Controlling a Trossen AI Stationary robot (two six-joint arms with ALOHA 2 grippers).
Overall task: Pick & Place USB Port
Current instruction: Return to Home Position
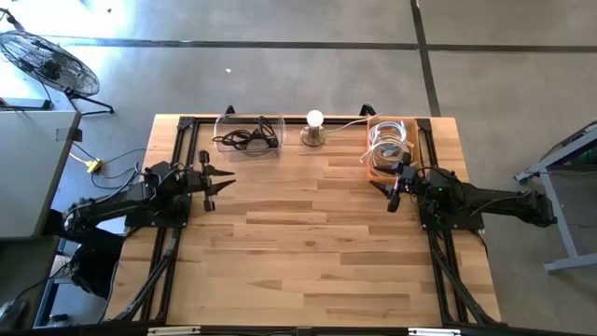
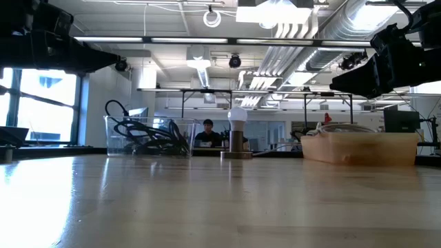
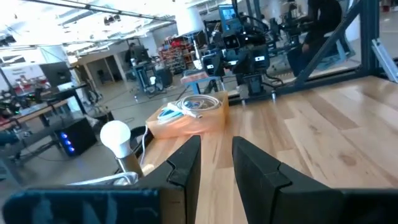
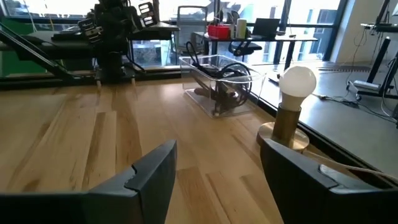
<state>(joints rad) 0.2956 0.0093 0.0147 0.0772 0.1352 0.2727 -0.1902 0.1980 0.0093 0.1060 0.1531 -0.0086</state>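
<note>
Two bins on the table [image 1: 308, 252], an arm at each side.
Clear bin [image 1: 222, 131], back edge, left: one black cable [image 1: 247, 140], coiled loosely inside. Orange bin [image 1: 417, 140], back edge, right: white cable [image 1: 390, 140] coiled inside, with blue cable [image 3: 168, 113]. Bulb lamp [image 1: 314, 121] upright between the bins. Left gripper [image 3: 217, 139] near the left edge, fingers narrowly apart, holding nothing. Right gripper [image 4: 217, 143] just beside the orange bin, fingers wide apart, holding nothing.
</note>
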